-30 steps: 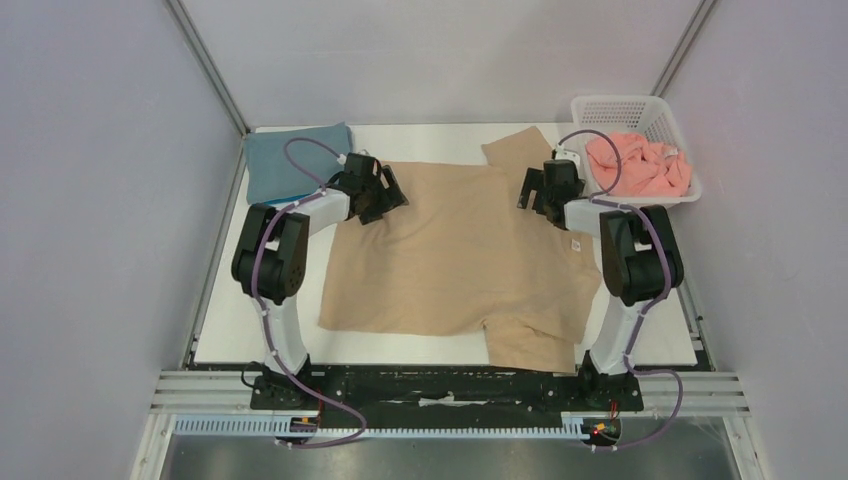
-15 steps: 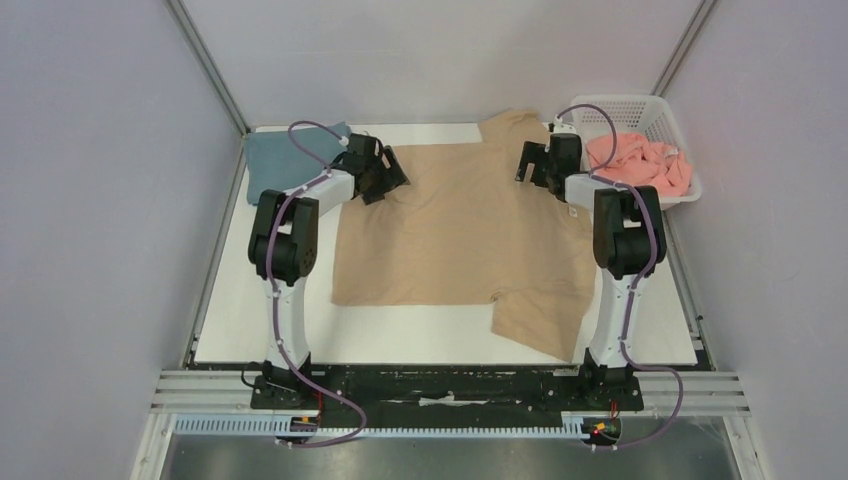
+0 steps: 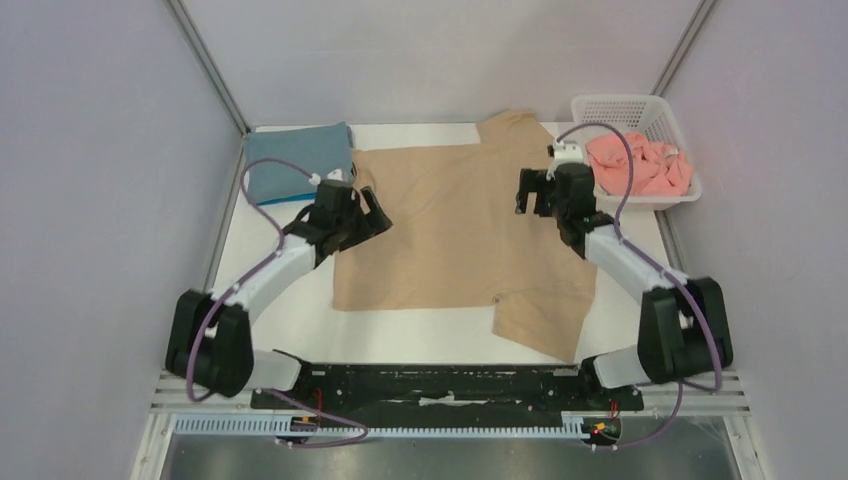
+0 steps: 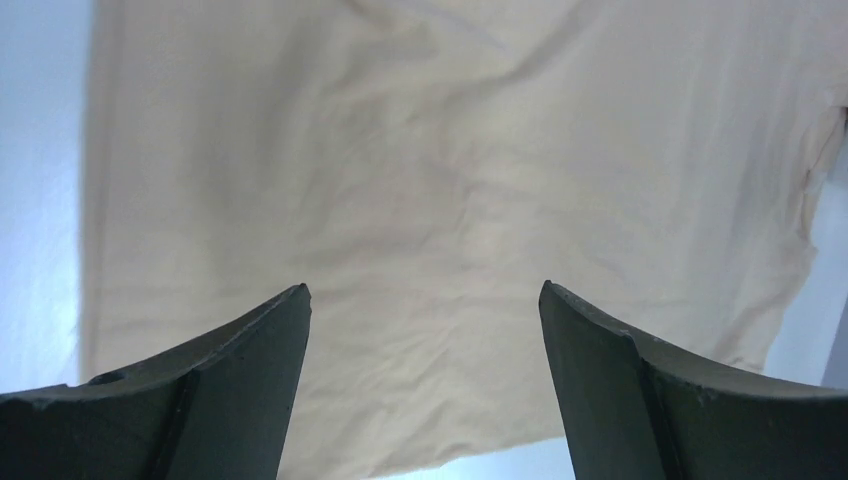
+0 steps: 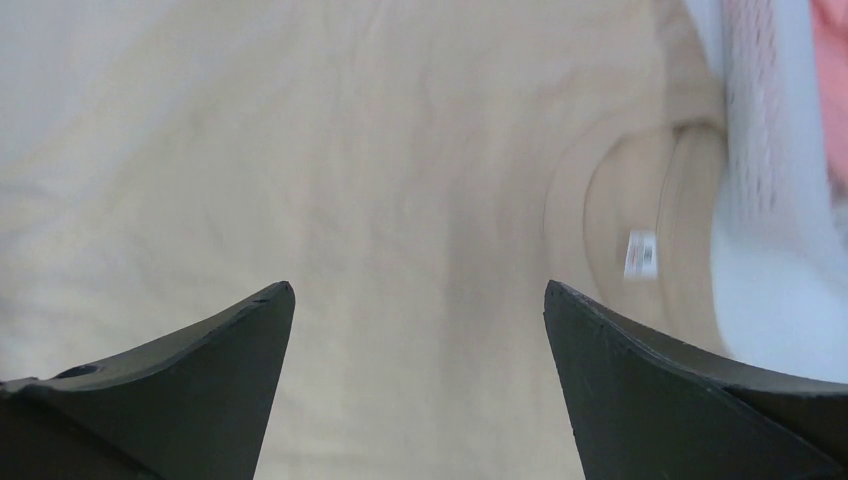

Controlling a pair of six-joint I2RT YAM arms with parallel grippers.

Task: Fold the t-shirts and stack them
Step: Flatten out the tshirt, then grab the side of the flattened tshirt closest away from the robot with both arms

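- Looking down from above, we see a flat white bench point(image 3: 290, 320) boxed in by pale lilac-grey walls point(image 3: 100, 200). Silver metal corner posts point(image 3: 205, 65) rise at the back on both sides.
- Along the near edge a black mounting rail point(image 3: 440, 378) carries both arm bases.
- A tan short-sleeved cotton t-shirt point(image 3: 460, 230) lies spread flat across the middle of the bench. Its collar points right, one sleeve reaches the back edge and the other points toward the near edge.
- A dusty slate-blue t-shirt folded into a rectangle point(image 3: 290, 165) sits in the back left corner of the bench, just beside the tan shirt.
- A white slatted plastic basket point(image 3: 620, 105) stands at the back right corner and holds a crumpled salmon-pink t-shirt point(image 3: 645, 165).
- We find the left claw point(image 3: 375, 212) above the left edge of the tan shirt, its jaws wide and holding nothing. Its wrist view shows only lightly creased tan cloth and a strip of white bench between the dark fingers point(image 4: 250, 370).
- We find the right claw point(image 3: 525, 195) above the right part of the tan shirt, near the collar, also wide and empty.
- From the right wrist we make out the round collar with a small white neck label point(image 5: 640, 253), and the basket's perforated wall just beyond it.
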